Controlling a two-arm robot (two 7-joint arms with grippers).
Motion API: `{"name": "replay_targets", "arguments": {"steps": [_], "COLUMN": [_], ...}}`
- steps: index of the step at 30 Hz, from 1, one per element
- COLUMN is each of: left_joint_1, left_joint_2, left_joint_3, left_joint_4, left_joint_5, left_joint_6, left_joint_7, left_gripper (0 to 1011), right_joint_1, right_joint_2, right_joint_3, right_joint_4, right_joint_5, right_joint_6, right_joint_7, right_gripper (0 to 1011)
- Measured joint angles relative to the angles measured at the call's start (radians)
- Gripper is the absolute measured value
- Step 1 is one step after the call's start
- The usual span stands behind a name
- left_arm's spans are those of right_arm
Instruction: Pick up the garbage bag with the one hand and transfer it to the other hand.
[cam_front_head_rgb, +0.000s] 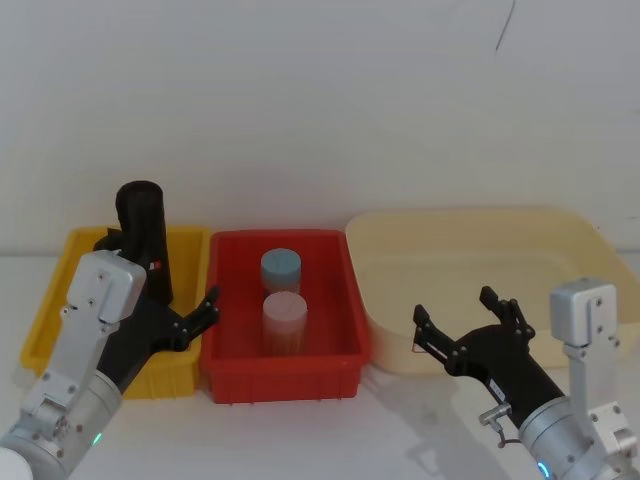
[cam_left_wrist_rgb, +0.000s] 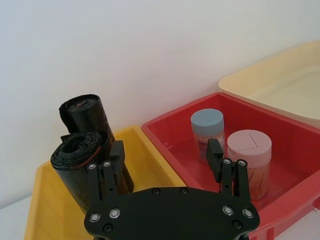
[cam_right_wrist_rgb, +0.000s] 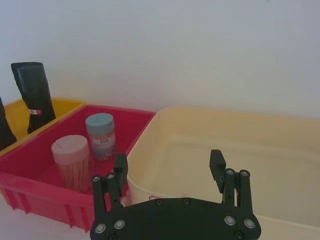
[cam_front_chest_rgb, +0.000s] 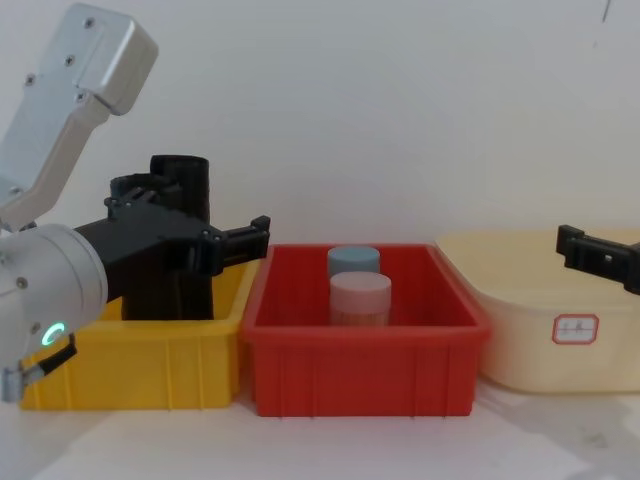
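Two black rolls stand in the yellow bin (cam_front_head_rgb: 185, 245). The garbage bag (cam_left_wrist_rgb: 75, 150) is the nearer roll, right beside one finger of my left gripper (cam_left_wrist_rgb: 165, 155) and outside the gap between its fingers. It also shows as a dark sliver (cam_right_wrist_rgb: 4, 127) in the right wrist view. Behind it stands the roll with the small red label (cam_right_wrist_rgb: 32, 95), tall in the head view (cam_front_head_rgb: 143, 230). My left gripper (cam_front_head_rgb: 165, 285) hangs open over the yellow bin with nothing in it. My right gripper (cam_front_head_rgb: 465, 315) is open in front of the cream bin (cam_front_head_rgb: 560, 240).
A red bin (cam_front_head_rgb: 285, 365) between the yellow and cream bins holds a blue-lidded jar (cam_front_head_rgb: 281, 268) and a pink-lidded jar (cam_front_head_rgb: 284, 318). A white wall stands close behind the bins. The white table in front of them is bare.
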Motion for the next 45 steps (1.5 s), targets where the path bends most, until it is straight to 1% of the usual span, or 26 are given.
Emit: {"name": "replay_targets", "arguments": {"steps": [23,30,38,45], "left_joint_1": [0.0,0.01,0.054,0.113], "left_joint_2": [0.0,0.002,0.01,0.018], "left_joint_3": [0.0,0.001,0.0,-0.018], "left_joint_4": [0.0,-0.007,-0.043,-0.087], "left_joint_5": [0.0,0.002,0.015,0.025], "left_joint_6": [0.0,0.0,0.0,0.001], "left_joint_7": [0.0,-0.001,0.01,0.043], "left_gripper": [1000,1000,1000,1000], "right_joint_1": [0.0,0.0,0.0,0.0], "right_joint_2": [0.0,0.0,0.0,0.0], "right_joint_3": [0.0,0.0,0.0,0.0], "right_joint_4": [0.0,0.0,0.0,0.0], "right_joint_5": [0.0,0.0,0.0,0.0], "right_joint_6": [0.0,0.0,0.0,0.0], "right_joint_7": [0.0,0.0,0.0,0.0], "right_gripper": [1000,1000,1000,1000]}}
